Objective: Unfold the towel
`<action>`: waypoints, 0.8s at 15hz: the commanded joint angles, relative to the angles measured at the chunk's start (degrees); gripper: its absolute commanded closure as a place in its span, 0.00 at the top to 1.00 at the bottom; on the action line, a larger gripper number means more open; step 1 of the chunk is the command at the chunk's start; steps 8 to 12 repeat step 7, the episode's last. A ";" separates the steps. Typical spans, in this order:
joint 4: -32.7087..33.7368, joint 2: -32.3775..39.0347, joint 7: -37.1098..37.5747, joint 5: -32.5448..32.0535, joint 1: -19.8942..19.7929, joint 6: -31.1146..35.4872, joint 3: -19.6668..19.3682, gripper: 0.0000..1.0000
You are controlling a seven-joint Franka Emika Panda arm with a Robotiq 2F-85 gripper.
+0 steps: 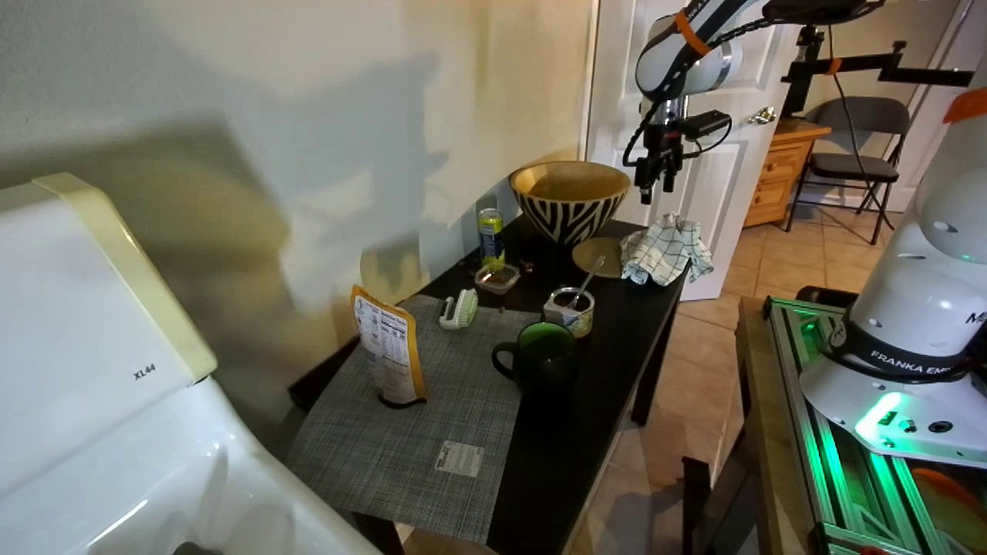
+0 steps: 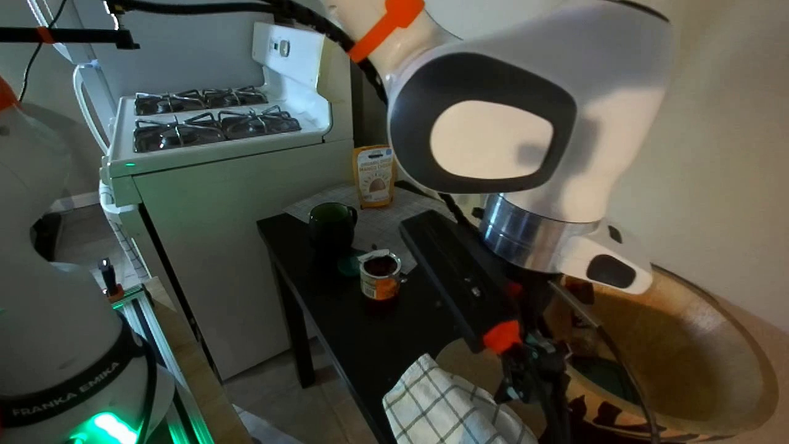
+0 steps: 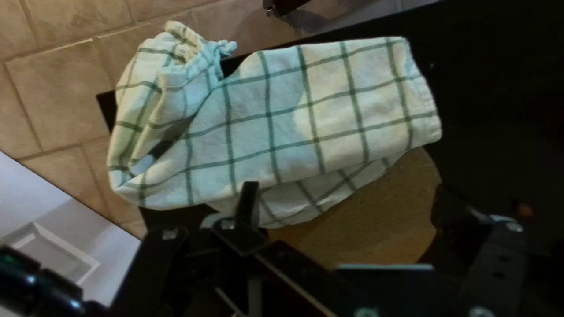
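Note:
The towel, white with dark green check lines, lies crumpled and folded at the table's end. Part of it hangs over the edge. It also shows in an exterior view, cut by the frame's bottom. In the wrist view the towel has a flat folded strip at the right and a bunched, curled part at the left. It partly covers a round brown board. My gripper is open and empty above the towel. In the wrist view the gripper's fingers are wide apart, with towel and board seen beyond them.
A large striped bowl stands beside the towel near the wall. A yellow can, an open tin with a spoon, a dark mug, a brush and a pouch stand farther along. A white door is behind.

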 commanded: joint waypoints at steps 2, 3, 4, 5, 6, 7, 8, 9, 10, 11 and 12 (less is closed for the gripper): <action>-11.05 -10.47 -12.07 7.19 2.33 0.70 1.19 1.00; -12.01 -11.57 -14.68 8.81 3.31 -0.37 1.19 1.00; -12.98 -12.37 -17.10 10.74 4.56 -0.84 1.31 1.00; -13.94 -13.18 -18.84 11.81 5.62 -1.31 1.41 1.00; -10.85 -9.84 -14.85 8.83 4.52 -0.32 0.98 1.00; -11.86 -10.65 -16.08 9.75 5.37 -0.39 1.13 1.00; -11.86 -10.65 -16.08 9.75 5.37 -0.39 1.13 1.00; -11.86 -10.65 -16.08 9.75 5.37 -0.39 1.13 1.00; -11.86 -10.65 -16.08 9.75 5.37 -0.39 1.13 1.00; -11.86 -10.65 -16.08 9.75 5.37 -0.39 1.13 1.00; -11.86 -10.65 -16.08 9.75 5.37 -0.39 1.13 1.00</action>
